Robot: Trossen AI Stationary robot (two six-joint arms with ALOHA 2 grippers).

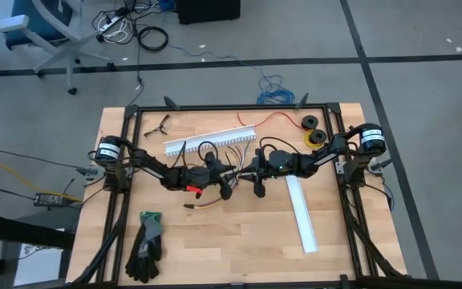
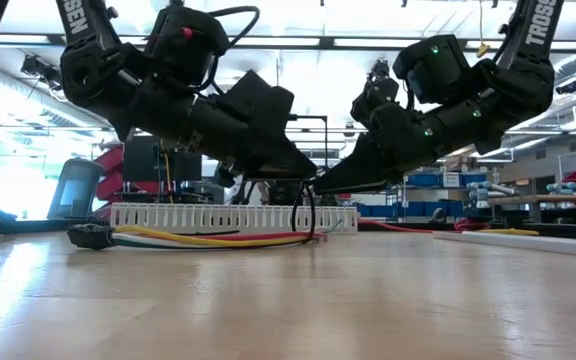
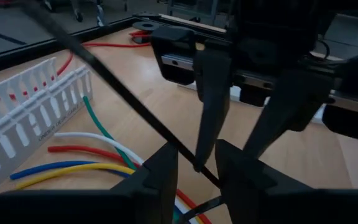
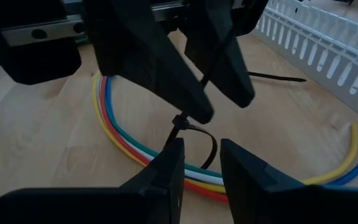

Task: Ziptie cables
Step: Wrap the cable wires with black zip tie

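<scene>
Cinching a black zip tie loop around the cable bundle at mid-table.

Both pincers meet tip to tip over the bundle of thin yellow, green, blue, white and red cables, which lies on the wood directly beneath them. My left gripper has its fingers slightly parted around the thin black zip tie strap; my right gripper, likewise narrowly parted, sits just before the tie's head, and I cannot tell whether it grips. Next, I judge: hold the head, pull the strap tight.

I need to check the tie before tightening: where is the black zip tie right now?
The zip tie is looped around the cables mid-table, between the left gripper and right gripper, just in front of the white slotted channel.
</scene>
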